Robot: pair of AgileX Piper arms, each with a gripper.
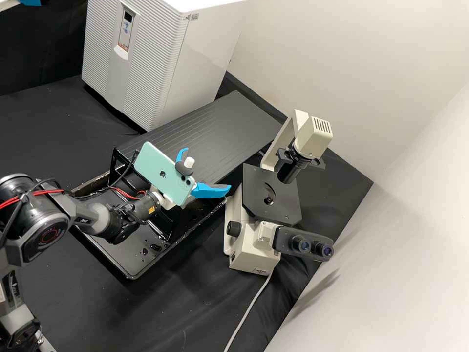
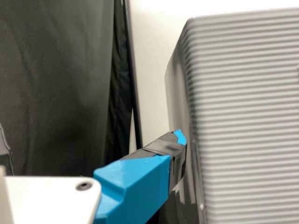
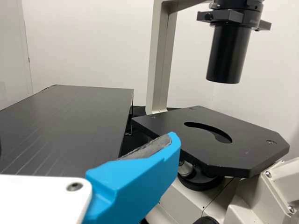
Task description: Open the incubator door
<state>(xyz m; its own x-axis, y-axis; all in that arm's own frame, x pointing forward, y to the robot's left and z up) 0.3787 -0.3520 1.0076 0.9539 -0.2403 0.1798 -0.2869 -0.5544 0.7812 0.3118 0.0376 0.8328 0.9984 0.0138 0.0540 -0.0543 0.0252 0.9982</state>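
We see the ribbed white plastic incubator door [image 1: 154,54] standing at the bench's [image 1: 41,117] upper left in the high view. In the left wrist view it lies just beside the left jaws [image 1: 30,2]; we cannot tell whether those are open or closed. Our right jaws [image 1: 207,168] stand open, well apart from it. Its front faces the lower left in the high view, long axis upright

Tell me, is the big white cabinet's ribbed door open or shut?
Shut: in the high view, the white, ribbed door sits flush against the cabinet's smooth white side, with no visible gap there.
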